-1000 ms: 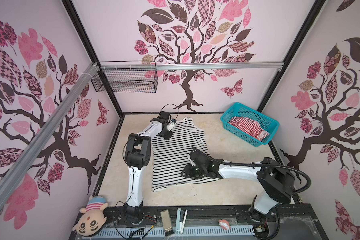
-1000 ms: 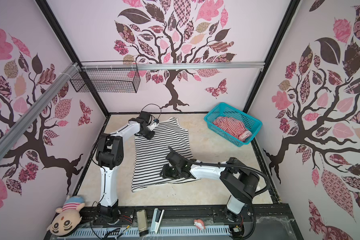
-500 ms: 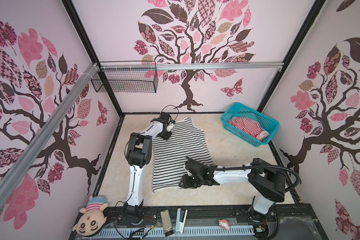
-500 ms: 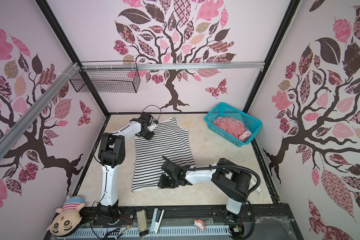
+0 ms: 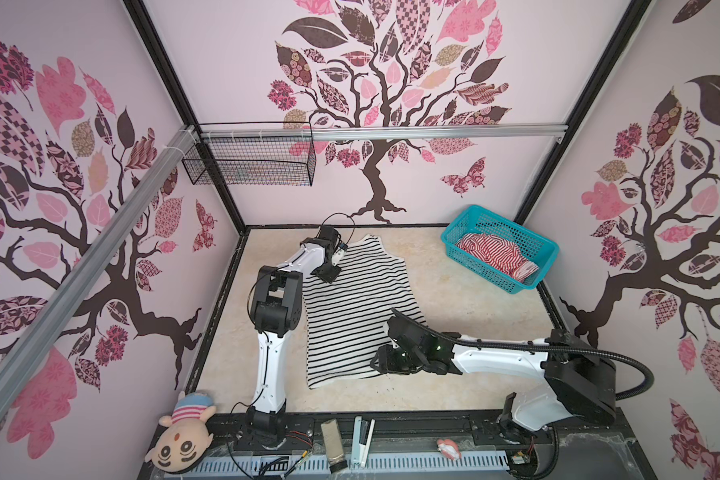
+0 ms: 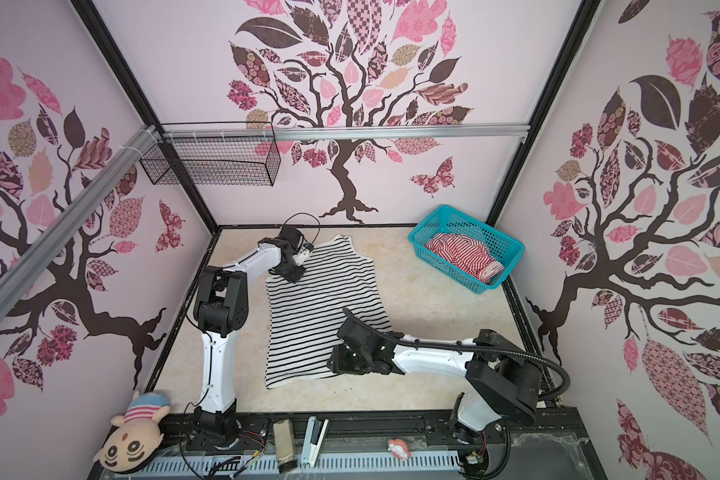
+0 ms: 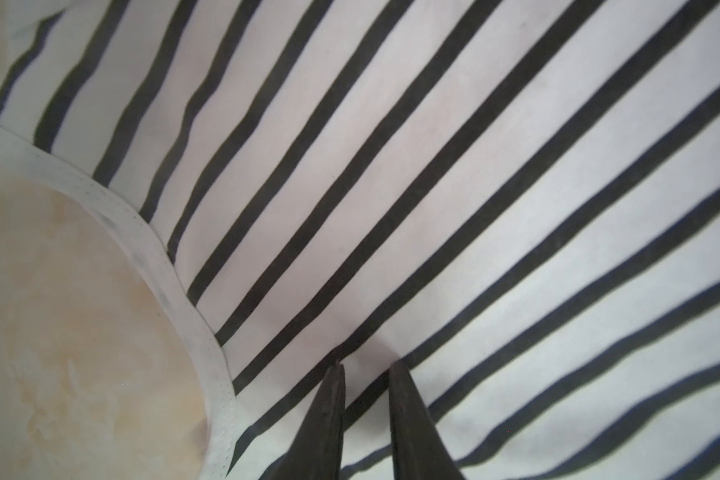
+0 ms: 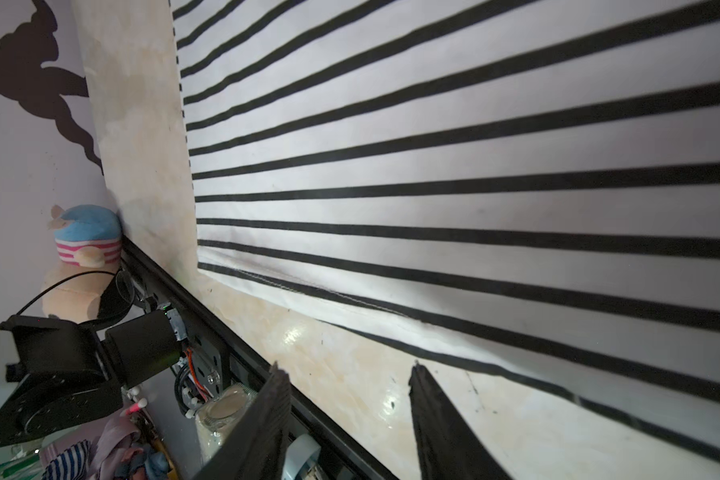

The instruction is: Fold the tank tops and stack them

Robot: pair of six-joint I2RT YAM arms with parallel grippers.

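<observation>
The black-and-white striped knit tank top [image 5: 358, 307] is spread on the beige table [image 5: 454, 291], lengthwise away from the robot; its near hem [image 8: 350, 298] is met just beyond the right gripper [image 8: 346, 365], jaws parted. The nearly closed left gripper [image 7: 364, 365] is set by the far armhole [image 7: 161, 249], and whether cloth is pinched cannot be told. The red-and-white striped top [image 5: 491, 253] is crumpled in the teal plastic basket [image 5: 485, 276]

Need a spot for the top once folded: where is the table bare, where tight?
Bare: the table between the black-and-white tank top and the teal basket, and the front strip below its hem. Crowded: front right under the right arm, and the left edge beside the left arm.
</observation>
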